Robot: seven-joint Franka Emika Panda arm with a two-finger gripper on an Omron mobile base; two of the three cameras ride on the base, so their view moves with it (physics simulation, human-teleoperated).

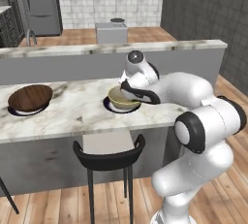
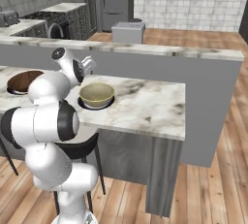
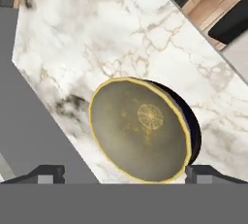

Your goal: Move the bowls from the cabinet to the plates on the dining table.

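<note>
The glossy tan bowl [image 1: 121,98] [image 2: 97,94] [image 3: 140,131] rests on a navy-rimmed plate [image 1: 112,107] [image 2: 92,105] [image 3: 193,126] near the middle of the dining table [image 1: 72,116] [image 2: 145,106]. My gripper [image 1: 127,86] [image 2: 88,64] [image 3: 126,173] hangs open just above the bowl's far rim. Its fingertips [image 3: 48,172] stand narrower than the bowl and hold nothing. At the table's left end, the dark brown bowl [image 1: 30,97] [image 2: 22,81] lies on another plate [image 1: 17,112]. Cabinets are in view in the background.
A raised grey ledge [image 1: 111,48] [image 2: 145,49] runs behind the table top. A black stool [image 1: 109,157] stands under the front edge below the tan bowl. The table's right end [image 2: 179,121] drops to wooden floor. A faucet [image 1: 31,36] stands beyond the ledge.
</note>
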